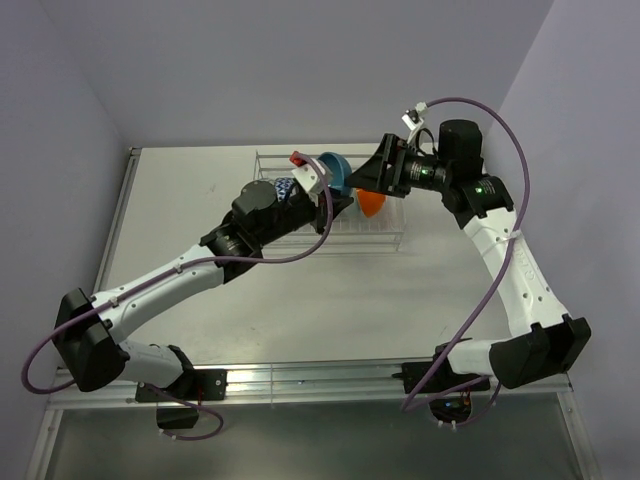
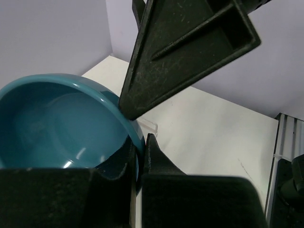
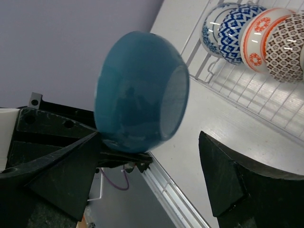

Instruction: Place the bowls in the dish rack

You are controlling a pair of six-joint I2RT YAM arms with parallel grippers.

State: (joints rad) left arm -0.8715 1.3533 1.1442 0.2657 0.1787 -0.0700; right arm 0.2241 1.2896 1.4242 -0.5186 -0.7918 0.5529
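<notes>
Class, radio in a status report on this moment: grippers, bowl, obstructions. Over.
Left gripper shut on teal bowl rim. Right gripper open, straddling that bowl. Dish rack already holds patterned bowls.

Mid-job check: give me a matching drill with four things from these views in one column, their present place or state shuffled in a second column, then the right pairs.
Column one:
1. teal bowl
2. orange-red patterned bowl
3. right gripper
4. left gripper

Column two:
A. standing on edge in the dish rack
B. open, one finger on each side of the teal bowl
C. shut on a bowl's rim
D. held up in the air by its rim

Pairs: 1-D, 2-A, 3-B, 4-C
</notes>
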